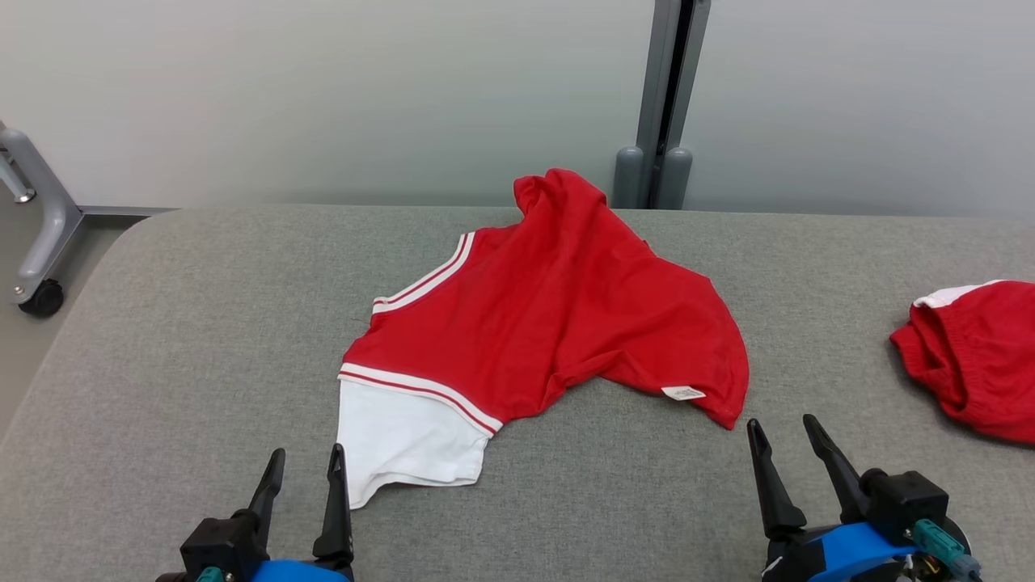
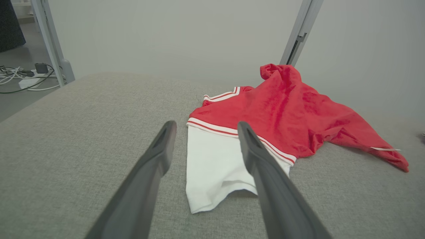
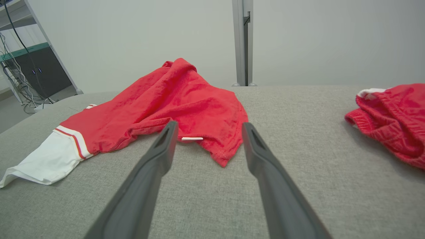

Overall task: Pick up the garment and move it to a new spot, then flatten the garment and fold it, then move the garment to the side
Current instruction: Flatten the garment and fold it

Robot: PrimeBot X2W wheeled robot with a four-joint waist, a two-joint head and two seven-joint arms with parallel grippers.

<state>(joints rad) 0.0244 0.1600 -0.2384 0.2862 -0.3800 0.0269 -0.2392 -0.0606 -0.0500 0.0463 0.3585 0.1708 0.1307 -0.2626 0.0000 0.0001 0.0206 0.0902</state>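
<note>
A red garment [image 1: 558, 307] with white-and-red striped trim and a white sleeve [image 1: 400, 440] lies crumpled in the middle of the grey padded table [image 1: 202, 323]. It also lies ahead in the left wrist view [image 2: 285, 109] and the right wrist view [image 3: 172, 99]. A small white label [image 1: 684, 394] sits near its right corner. My left gripper [image 1: 306, 462] stands open just left of the white sleeve, apart from it. My right gripper [image 1: 783, 430] stands open just below the garment's right corner, holding nothing.
A second red garment [image 1: 974, 356] with a white edge is bunched at the table's right side, also in the right wrist view [image 3: 391, 116]. A grey post [image 1: 659, 105] rises behind the table. A wheeled frame leg [image 1: 36, 234] stands at the far left.
</note>
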